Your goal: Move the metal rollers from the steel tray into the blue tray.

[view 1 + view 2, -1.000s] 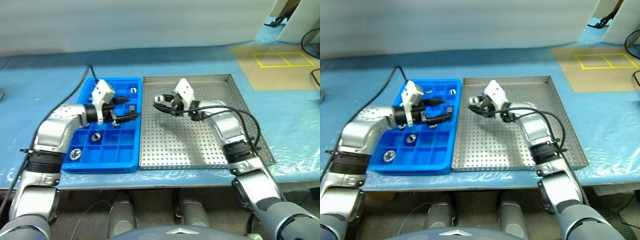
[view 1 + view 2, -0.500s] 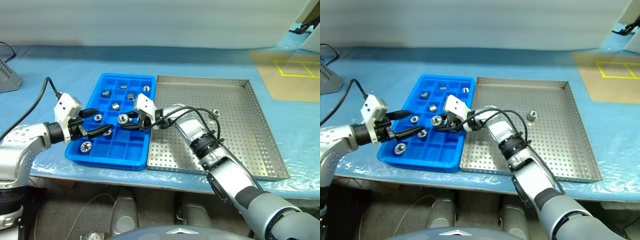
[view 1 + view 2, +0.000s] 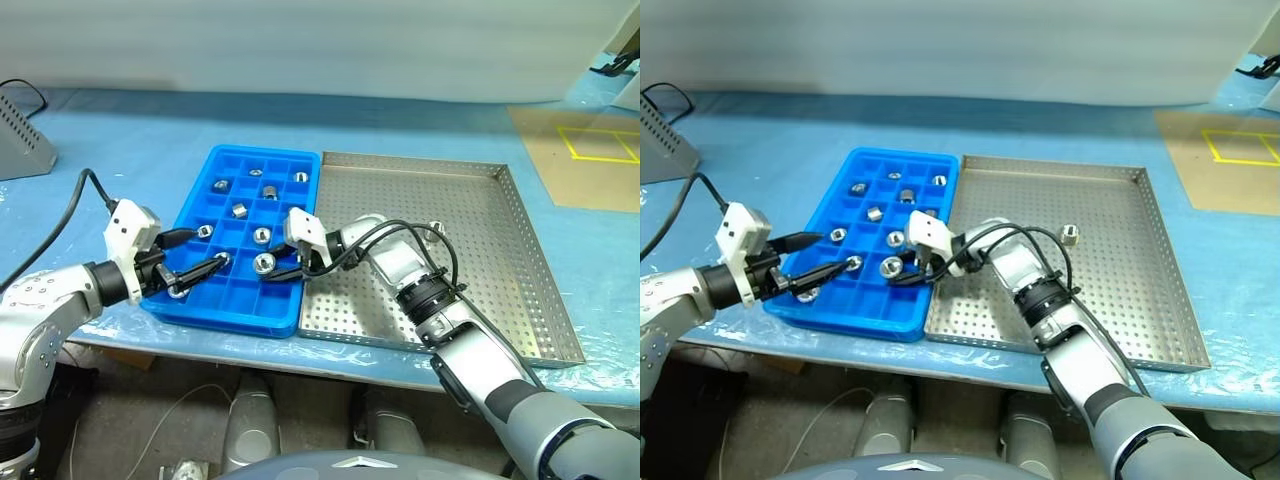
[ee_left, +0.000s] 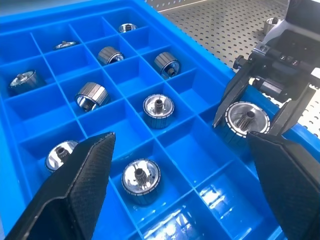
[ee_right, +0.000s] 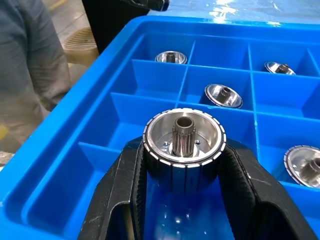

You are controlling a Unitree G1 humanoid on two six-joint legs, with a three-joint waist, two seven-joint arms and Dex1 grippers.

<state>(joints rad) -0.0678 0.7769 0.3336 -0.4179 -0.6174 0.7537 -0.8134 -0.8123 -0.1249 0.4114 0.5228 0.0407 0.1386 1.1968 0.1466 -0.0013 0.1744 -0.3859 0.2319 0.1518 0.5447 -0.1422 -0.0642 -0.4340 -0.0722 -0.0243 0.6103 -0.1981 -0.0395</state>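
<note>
The metal roller (image 5: 183, 152), a short shiny silver cylinder with a ribbed side and a splined hollow centre post, sits clamped between the right gripper's (image 5: 183, 165) two black fingers (image 5: 120, 192), hanging just over an empty square cell of the bright blue plastic compartment tray (image 3: 190, 303). Released off-centre, it could catch a thin blue divider wall and tip, or roll into a neighbouring cell already holding a roller (image 4: 158, 110); the smooth metal might also slip in the hard fingers. Beyond them, the left gripper (image 3: 198, 262) hovers with fingers wide apart near the same cells, so the two could knock together. Further off, one roller (image 3: 1070, 235) remains on the perforated silver-grey steel tray (image 3: 500, 330) on the blue-covered bench (image 3: 420, 125)
</note>
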